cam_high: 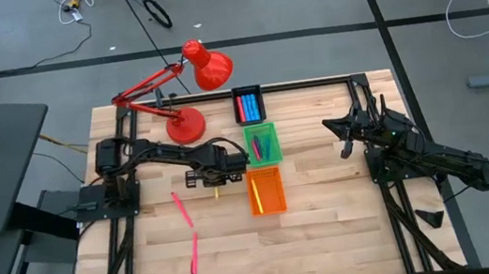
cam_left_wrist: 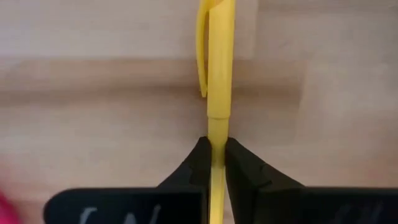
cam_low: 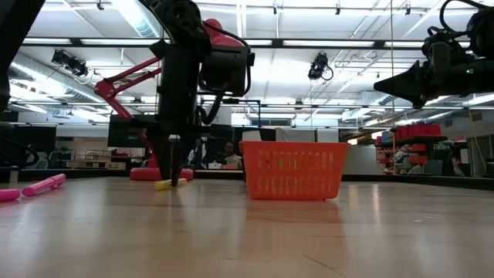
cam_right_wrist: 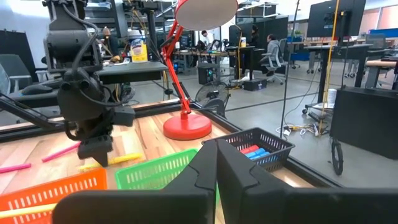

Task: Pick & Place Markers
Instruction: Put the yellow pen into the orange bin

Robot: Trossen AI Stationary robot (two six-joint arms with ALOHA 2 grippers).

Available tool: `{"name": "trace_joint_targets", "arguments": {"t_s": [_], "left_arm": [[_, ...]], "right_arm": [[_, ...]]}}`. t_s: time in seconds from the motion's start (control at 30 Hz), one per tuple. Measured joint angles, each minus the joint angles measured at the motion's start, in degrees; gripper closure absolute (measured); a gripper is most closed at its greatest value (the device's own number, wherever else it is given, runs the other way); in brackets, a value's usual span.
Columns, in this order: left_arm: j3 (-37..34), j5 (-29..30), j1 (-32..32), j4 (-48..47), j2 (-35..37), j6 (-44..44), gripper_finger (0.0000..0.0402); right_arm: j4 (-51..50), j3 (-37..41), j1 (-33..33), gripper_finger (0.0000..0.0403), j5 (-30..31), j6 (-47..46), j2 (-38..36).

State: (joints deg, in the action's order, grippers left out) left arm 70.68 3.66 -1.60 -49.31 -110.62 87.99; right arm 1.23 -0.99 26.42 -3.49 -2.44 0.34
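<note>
The left hand (cam_left_wrist: pixel 216 163), pinched shut on the yellow marker (cam_left_wrist: pixel 219 68) lying along the table (cam_high: pixel 332 229), sits just left of the orange tray (cam_high: pixel 266 192).

A red desk lamp (cam_high: pixel 194 77) stands at the far edge of the wooden table (cam_high: pixel 332 229), its round base (cam_high: pixel 185 124) left of the middle. Three small trays sit in a row down the centre: a black tray (cam_high: pixel 247 90) farthest, a green tray (cam_high: pixel 262 144) next, an orange tray (cam_high: pixel 266 192) nearest. Cables (cam_high: pixel 80 1) lie on the grey floor beyond.
</note>
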Motion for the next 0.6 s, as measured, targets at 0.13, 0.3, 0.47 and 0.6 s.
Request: {"name": "trace_joint_targets", "arguments": {"t_s": [0.13, 0.3, 0.47, 0.6], "left_arm": [[0.1, -0.7, 1.9, -1.1, 3.4, 2.4, 0.0377], [1.7, -0.7, 5.9, -5.8, 5.6, 7.1, 0.0377], [5.4, -1.6, 10.5, -12.0, 6.2, 10.5, 0.0377], [8.7, -1.5, 13.7, -14.6, 6.3, 13.4, 0.0377]], "right_arm": [[0.0, 0.0, 0.0, 0.0392, 0.0, 0.0, 0.0], [0.0, 0.0, 0.0, 0.0392, 0.0, 0.0, 0.0], [0.0, 0.0, 0.0, 0.0392, 0.0, 0.0, 0.0], [0.0, 0.0, 0.0, 0.0392, 0.0, 0.0, 0.0]]}}
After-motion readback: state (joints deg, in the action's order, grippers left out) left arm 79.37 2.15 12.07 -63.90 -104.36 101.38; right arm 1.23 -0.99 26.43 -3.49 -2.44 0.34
